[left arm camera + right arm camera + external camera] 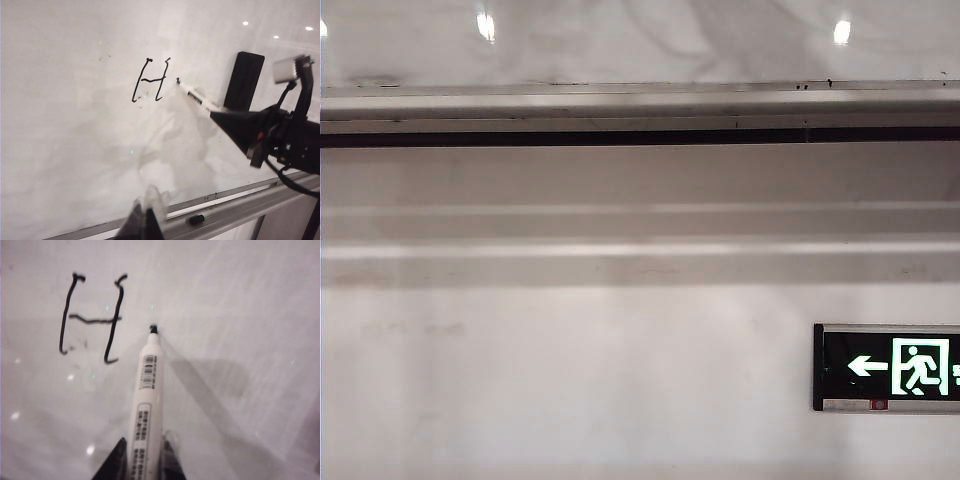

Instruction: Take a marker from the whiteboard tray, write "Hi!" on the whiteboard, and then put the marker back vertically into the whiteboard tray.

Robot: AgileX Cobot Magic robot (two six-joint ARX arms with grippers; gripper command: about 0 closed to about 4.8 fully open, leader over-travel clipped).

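Observation:
The marker (145,405) is uncapped, and my right gripper (145,462) is shut on its white barrel. Its black tip rests on the whiteboard (240,315) just right of a hand-drawn black "H" (92,317). In the left wrist view the same marker (195,97) sticks out of my right gripper (216,113) toward the "H" (150,80). My left gripper (145,222) hangs low in front of the whiteboard tray (235,212), jaws together and empty. The exterior view shows only the whiteboard's lower edge (640,40), the whiteboard tray (640,105) and the wall below with its exit sign, no arm.
A black eraser (243,80) sticks to the board right of the marker. A small black cap (196,219) lies in the tray. Below the tray is a wall with pale mouldings and a green exit sign (890,367).

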